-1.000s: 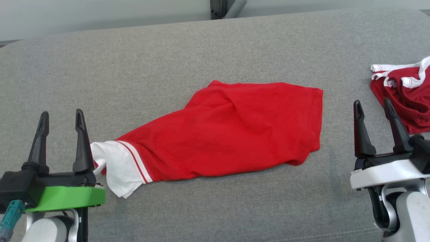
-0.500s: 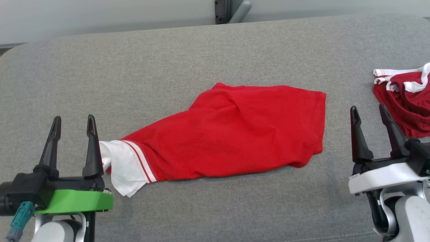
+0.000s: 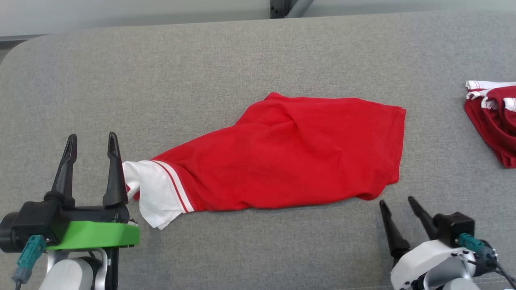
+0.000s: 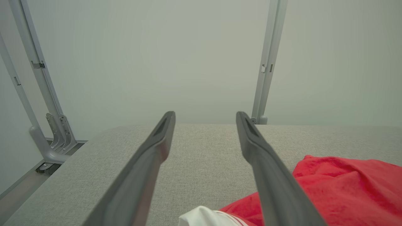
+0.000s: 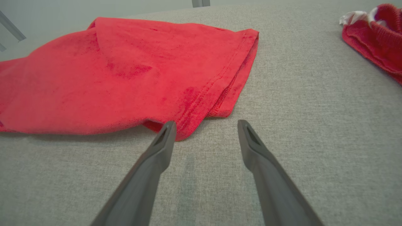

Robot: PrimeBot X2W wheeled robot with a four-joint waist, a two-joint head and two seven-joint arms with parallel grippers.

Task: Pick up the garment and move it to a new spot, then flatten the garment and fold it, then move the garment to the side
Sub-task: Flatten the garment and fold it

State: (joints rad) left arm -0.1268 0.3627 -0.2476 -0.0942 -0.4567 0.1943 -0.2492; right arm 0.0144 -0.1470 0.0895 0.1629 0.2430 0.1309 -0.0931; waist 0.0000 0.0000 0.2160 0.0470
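— On the grey padded surface [image 3: 242,60], where does the red garment [image 3: 290,157] lie?

— Near the middle, spread out sideways but wrinkled, with a ridge of cloth across its upper half. Its hemmed edge faces the robot's right. Its white striped end [image 3: 151,193] points left and is crumpled.

— And the left gripper [image 3: 92,136]?

— Its fingers are spread apart with nothing between them. It stands at the white end, and its inner finger overlaps that cloth in the head view; I cannot tell whether they touch. The left wrist view shows the white cloth low between the fingers.

— The right gripper [image 3: 396,200]?

— Also parted and empty, pointing at the garment's near right corner. In the head view its tips lie just short of the hem. The right wrist view puts one tip against the folded corner, and contact is unclear.

— Anything else?

— A second, dark red garment [image 3: 492,121] with white trim sits bunched at the far right edge, well apart from the first. Grey metal posts [image 4: 267,62] rise behind the surface before a pale wall [image 4: 188,47].
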